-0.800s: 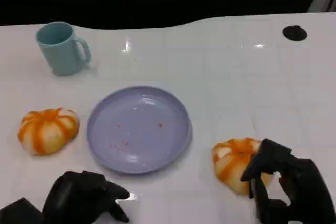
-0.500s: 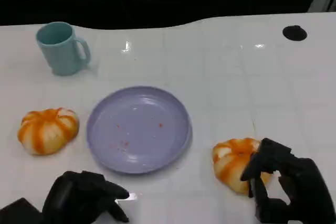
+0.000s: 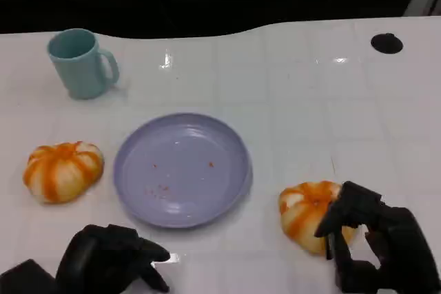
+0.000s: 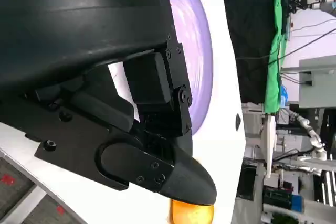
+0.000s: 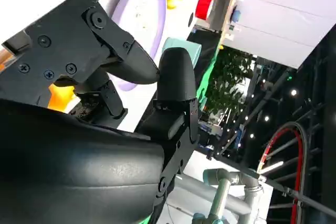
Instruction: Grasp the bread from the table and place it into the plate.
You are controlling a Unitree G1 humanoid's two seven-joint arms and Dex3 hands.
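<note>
Two orange-striped round breads lie on the white table. One bread [image 3: 62,170] sits left of the lilac plate [image 3: 182,170]. The other bread [image 3: 309,213] lies right of the plate, near the front edge. My right hand [image 3: 375,249] is at this bread's near right side, its fingers closed, the fingertips [image 3: 337,217] above its crust. In the right wrist view the bread [image 5: 60,95] shows beside the closed fingers [image 5: 113,51]. My left hand [image 3: 114,256] hovers above the table in front of the plate, holding nothing, fingers loosely bent and apart.
A teal mug [image 3: 81,63] stands at the back left. A black round mark [image 3: 386,43] is on the table at the back right. The plate [image 4: 202,61] carries a few crumbs. The table's far edge meets a dark background.
</note>
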